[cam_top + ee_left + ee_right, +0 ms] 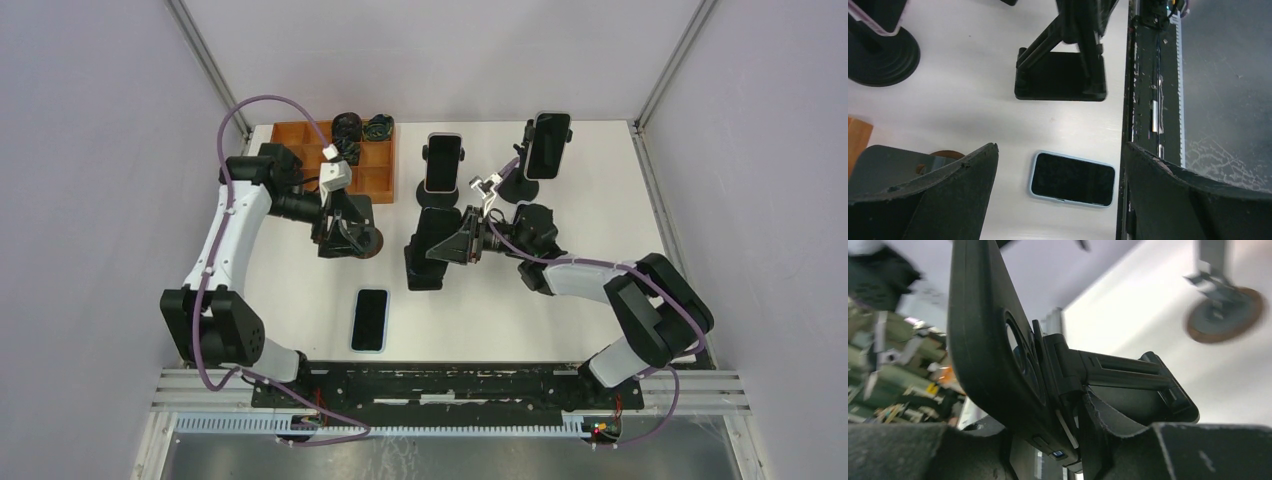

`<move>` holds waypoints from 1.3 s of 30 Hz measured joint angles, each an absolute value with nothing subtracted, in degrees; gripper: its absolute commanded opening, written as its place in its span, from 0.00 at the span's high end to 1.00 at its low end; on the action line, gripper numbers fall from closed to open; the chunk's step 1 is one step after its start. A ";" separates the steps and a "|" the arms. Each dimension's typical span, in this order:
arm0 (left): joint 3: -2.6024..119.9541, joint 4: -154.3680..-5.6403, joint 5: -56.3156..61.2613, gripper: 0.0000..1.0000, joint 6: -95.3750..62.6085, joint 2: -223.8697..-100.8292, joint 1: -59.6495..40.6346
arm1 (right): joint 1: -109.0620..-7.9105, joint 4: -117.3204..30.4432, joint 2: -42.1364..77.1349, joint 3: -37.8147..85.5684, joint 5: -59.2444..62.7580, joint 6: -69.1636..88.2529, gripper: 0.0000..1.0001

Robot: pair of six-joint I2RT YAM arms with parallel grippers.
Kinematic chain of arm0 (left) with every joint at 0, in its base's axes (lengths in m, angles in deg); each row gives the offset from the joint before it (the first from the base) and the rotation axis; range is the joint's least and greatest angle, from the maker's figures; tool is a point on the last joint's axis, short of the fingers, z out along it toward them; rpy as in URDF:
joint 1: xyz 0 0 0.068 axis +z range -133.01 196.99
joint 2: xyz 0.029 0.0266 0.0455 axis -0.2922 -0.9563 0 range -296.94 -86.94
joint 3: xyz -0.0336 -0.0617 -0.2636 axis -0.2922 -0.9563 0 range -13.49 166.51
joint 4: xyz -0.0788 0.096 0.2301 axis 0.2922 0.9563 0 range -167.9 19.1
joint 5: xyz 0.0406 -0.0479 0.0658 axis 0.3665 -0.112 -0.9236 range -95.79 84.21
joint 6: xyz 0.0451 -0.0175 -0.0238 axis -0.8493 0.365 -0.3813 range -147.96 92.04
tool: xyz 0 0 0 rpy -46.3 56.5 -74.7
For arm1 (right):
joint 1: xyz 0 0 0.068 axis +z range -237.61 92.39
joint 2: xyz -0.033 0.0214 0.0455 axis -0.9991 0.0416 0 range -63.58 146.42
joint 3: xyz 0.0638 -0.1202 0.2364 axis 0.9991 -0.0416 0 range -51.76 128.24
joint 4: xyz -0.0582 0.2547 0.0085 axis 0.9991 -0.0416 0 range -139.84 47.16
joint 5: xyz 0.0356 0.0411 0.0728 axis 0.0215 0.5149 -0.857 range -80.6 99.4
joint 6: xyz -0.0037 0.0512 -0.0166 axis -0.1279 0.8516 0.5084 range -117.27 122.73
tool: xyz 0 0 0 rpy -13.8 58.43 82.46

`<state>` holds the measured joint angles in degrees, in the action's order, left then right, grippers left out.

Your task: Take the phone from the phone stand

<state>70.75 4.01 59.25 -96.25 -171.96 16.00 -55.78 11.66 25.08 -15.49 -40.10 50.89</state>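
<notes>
While left pincer (1060,150) gapes, right pincer (1048,435) clasps the phone (983,340).

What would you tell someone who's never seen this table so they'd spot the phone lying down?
Start at the white table and go to its near edge, left of centre. The phone there lies flat, dark screen up, in a pale case. Unlike some of the other phones, it sits in no stand.

Five phones (443,160), four stands (424,276)
</notes>
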 measured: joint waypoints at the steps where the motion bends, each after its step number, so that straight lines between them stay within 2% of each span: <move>1: 69.99 4.34 59.25 0.00 -97.33 -172.02 15.52 | -55.34 14.45 25.08 -15.49 -41.04 52.90 1.00; 8: 68.42 5.10 60.82 0.00 -102.86 -171.19 13.88 | -49.46 34.17 26.94 -13.41 -48.05 68.71 1.00; 16: 65.88 5.34 62.92 0.00 -104.39 -164.83 10.29 | -44.98 38.67 33.76 -6.52 -50.48 79.44 1.00; 21: 62.86 5.82 62.68 0.05 -105.13 -159.93 7.95 | -44.11 39.37 34.57 -4.14 -50.61 80.99 1.00; 29: 60.72 1.65 62.22 0.23 -104.47 -156.70 7.50 | -41.70 40.01 34.68 -0.21 -50.44 80.05 1.00; 35: 60.72 -1.26 62.00 0.55 -101.44 -154.89 7.50 | -40.89 39.72 34.68 1.08 -49.36 77.56 1.00; 39: 60.57 -2.02 61.41 0.63 -100.25 -152.90 7.50 | -40.57 36.97 34.65 2.35 -47.27 74.74 1.00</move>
